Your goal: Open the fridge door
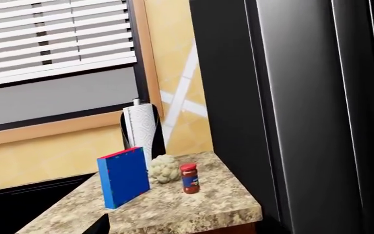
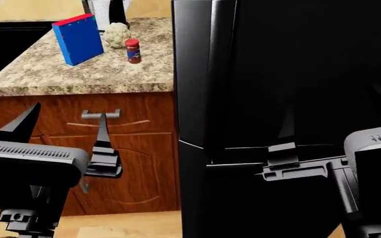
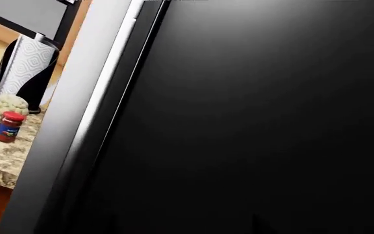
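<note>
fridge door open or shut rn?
Shut. In the head view the fridge door sits flush above the lower panel, with no white inner face or interior showing. Neither gripper touches it.

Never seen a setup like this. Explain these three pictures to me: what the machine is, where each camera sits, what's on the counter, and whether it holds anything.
This is a simulated wheeled robot with two arms. One picture looks down from its head; the other two come from cameras near each wrist.

In the head view, the left gripper has its jaws spread open and holds nothing. The right gripper sits close to the fridge door, but against the black I cannot tell whether its jaws are open.

On the granite counter stand a blue box, a red-lidded jar, a cauliflower and a paper towel roll.
</note>
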Controlling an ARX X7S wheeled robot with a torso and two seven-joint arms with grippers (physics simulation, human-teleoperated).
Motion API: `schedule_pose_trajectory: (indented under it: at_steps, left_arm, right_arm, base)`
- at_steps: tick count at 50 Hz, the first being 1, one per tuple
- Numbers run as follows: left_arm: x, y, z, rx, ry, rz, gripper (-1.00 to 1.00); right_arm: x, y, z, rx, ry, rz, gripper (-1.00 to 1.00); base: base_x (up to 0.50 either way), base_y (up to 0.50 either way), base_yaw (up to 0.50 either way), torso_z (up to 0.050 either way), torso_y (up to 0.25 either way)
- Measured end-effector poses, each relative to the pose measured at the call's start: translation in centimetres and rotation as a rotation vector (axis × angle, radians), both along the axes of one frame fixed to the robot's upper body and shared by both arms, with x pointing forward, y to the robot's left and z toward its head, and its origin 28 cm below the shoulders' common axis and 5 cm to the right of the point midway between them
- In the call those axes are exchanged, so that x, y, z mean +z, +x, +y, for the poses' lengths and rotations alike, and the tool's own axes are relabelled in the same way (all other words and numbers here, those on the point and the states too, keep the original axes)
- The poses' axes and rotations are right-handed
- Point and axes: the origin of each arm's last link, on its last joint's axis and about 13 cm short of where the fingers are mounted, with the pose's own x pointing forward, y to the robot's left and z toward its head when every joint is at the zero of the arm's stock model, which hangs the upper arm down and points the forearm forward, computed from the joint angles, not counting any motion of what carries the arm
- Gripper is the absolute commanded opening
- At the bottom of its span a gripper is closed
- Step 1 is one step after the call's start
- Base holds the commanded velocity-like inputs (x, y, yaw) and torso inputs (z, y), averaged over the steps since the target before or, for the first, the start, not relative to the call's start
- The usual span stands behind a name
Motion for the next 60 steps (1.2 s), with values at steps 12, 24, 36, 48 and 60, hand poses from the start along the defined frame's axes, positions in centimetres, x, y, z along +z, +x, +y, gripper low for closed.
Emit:
schedule_pose_trajectory:
  at_steps: [12, 24, 36, 48, 60]
  left_arm:
    - [0.22, 0.16, 0.18, 0.011, -0.049, 0.013, 1.00]
    - [0.30, 0.19, 0.14, 0.009, -0.064, 0.015, 1.00]
    - [0.35, 0.20, 0.19, 0.013, -0.063, 0.012, 1.00]
    - [0.22, 0.24, 0.22, 0.016, -0.054, 0.012, 1.00]
    - [0.12, 0.23, 0.19, 0.013, -0.053, 0.015, 1.00]
  right_arm:
    - [0.09, 0.08, -0.23, -0.005, 0.028, -0.010, 1.00]
    - [0.19, 0.25, -0.40, -0.017, 0.060, -0.020, 1.00]
    - [0.32, 0.39, -0.36, -0.012, 0.069, -0.028, 1.00]
    - [0.26, 0.29, -0.21, -0.009, 0.038, -0.013, 1.00]
    - [0.34, 0.06, -0.20, -0.005, 0.022, -0.030, 1.00]
  base:
    - [0.00, 0.00, -0.50, 0.000, 0.000]
    - [0.02, 0.16, -0.08, 0.000, 0.000]
    - [0.07, 0.49, 0.00, 0.000, 0.000]
    - [0.03, 0.21, 0.00, 0.000, 0.000]
    - [0.00, 0.00, -0.39, 0.000, 0.000]
